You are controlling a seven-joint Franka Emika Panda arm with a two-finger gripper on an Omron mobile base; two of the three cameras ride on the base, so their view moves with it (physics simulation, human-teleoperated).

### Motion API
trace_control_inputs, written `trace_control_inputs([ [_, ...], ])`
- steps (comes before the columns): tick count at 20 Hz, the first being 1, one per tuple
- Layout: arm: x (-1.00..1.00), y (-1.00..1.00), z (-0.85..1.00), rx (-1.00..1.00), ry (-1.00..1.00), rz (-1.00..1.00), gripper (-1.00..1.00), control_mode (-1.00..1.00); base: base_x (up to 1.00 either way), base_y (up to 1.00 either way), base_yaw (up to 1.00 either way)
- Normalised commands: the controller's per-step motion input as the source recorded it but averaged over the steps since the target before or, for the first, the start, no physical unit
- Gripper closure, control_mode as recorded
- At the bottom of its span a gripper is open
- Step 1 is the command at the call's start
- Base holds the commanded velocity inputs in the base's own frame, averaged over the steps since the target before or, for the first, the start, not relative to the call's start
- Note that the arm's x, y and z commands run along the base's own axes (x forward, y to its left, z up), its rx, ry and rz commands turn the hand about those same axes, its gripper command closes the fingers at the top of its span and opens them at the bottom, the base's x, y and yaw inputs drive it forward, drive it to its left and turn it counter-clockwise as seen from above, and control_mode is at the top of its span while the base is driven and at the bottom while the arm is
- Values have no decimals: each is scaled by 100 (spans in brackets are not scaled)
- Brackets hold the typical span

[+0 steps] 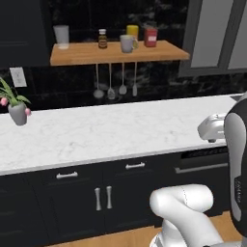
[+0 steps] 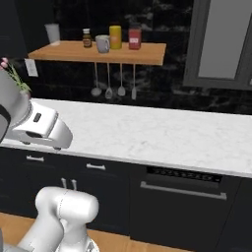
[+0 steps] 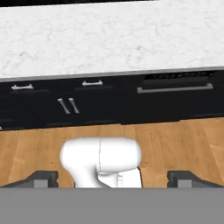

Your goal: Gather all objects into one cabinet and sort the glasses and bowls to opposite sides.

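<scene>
Gripper (image 3: pixel 112 177) hung with its jaws spread wide and nothing between them, pointing down at the wooden floor (image 3: pixel 175 140) in front of the black base cabinets (image 3: pixel 87 107) and marble counter (image 3: pixel 109 39). One pale grey mug (image 1: pixel 127 43) stood on the light wooden wall shelf (image 1: pixel 87 53), between a small brown bottle (image 1: pixel 102 39) and a yellow canister (image 1: pixel 132 32), red jar (image 1: pixel 151 36) just beyond. No label text was legible.
</scene>
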Motion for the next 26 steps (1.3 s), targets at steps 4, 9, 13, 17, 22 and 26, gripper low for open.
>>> trace_control_inputs([
  [4, 0, 0, 0, 0, 0, 0, -100, 100, 56, 44, -15],
  [9, 0, 0, 0, 0, 0, 0, -100, 100, 50, 42, -15],
  [13, 0, 0, 0, 0, 0, 0, -100, 100, 50, 35, -13],
  [17, 0, 0, 0, 0, 0, 0, -100, 100, 29, 7, -2],
  [22, 0, 0, 0, 0, 0, 0, -100, 100, 43, 0, 7],
  [26, 0, 0, 0, 0, 0, 0, -100, 100, 51, -4, 14],
])
